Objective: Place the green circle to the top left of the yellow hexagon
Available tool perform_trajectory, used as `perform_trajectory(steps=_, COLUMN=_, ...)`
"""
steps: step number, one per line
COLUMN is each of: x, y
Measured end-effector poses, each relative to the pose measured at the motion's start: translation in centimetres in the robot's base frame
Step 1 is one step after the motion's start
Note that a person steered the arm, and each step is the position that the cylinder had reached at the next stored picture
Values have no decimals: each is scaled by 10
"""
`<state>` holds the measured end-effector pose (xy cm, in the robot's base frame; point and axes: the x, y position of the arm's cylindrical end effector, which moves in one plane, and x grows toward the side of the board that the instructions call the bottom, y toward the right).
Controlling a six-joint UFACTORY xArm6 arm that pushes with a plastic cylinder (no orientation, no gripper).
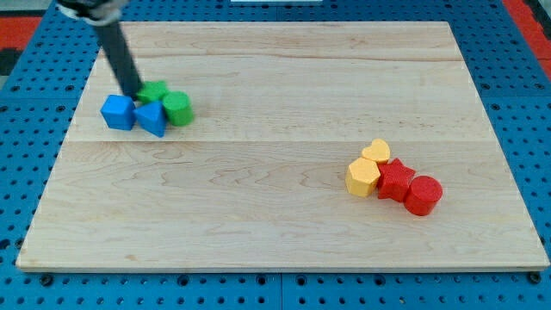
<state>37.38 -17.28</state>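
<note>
Red cylinder (423, 195) nearest you, beside red star, right side of tabletop (258, 215). Green circle (177, 108) far left, packed among blue blocks (118, 112); my tip (138, 93) behind cluster. No jaws on rod. Your risk: push drags blue neighbours along, or circle slips sideways off tip

Four-block cluster (151, 119) view's upper left; second cluster (393, 179) lower right, well apart.
</note>
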Motion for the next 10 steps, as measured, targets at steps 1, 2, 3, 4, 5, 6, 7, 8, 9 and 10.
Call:
perform_trajectory(steps=1, x=30, y=25)
perform_trajectory(steps=2, x=23, y=54)
perform_trajectory(steps=3, x=-6, y=34)
perform_trajectory(steps=4, x=-14, y=62)
perform_trajectory(steps=5, x=15, y=124)
perform_trajectory(steps=6, x=69, y=134)
perform_trajectory(steps=7, x=60, y=114)
perform_trajectory(steps=8, x=76, y=69)
perform_trajectory(steps=9, x=126, y=145)
perform_trajectory(steps=10, x=127, y=237)
